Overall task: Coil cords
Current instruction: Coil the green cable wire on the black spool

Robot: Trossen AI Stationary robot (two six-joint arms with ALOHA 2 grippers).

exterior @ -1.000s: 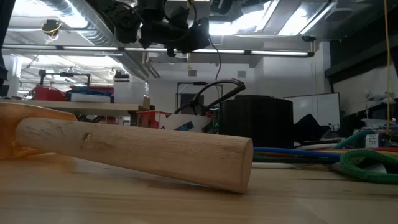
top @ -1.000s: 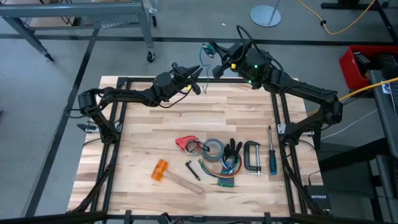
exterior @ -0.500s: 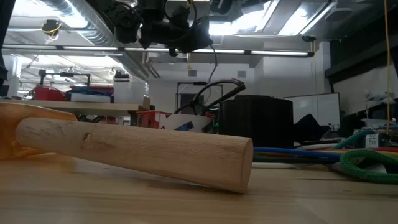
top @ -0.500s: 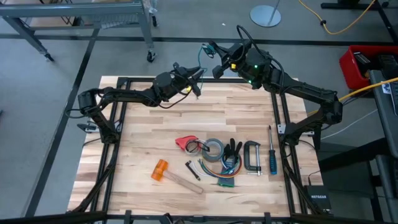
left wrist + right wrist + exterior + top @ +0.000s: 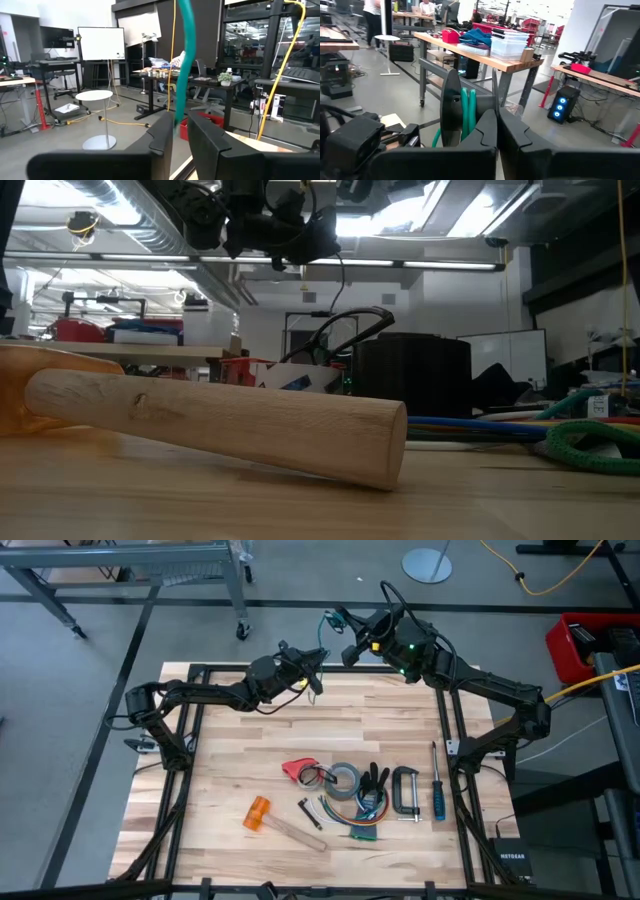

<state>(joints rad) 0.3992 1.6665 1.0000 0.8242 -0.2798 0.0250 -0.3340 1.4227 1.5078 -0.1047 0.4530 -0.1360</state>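
High view: both your arms are up over the far edge of the table [image 5: 250, 755]. The left gripper [image 5: 316, 677] sits just inside that edge and the right gripper [image 5: 340, 622] just beyond it. The cord [image 5: 322, 640] hangs between them.

Low view: the hammer handle [image 5: 230, 425] fills the front, and the arms are a dark clump up high.

Left wrist view: your left claw [image 5: 180, 127] is still closing on the teal cord [image 5: 184, 60], which runs straight up out of it.

Right wrist view: the right claw [image 5: 497, 117] is fully closed. The black end piece [image 5: 451, 110] with its teal wraps sits right at the tips, but I can't tell if it's actually pinched.
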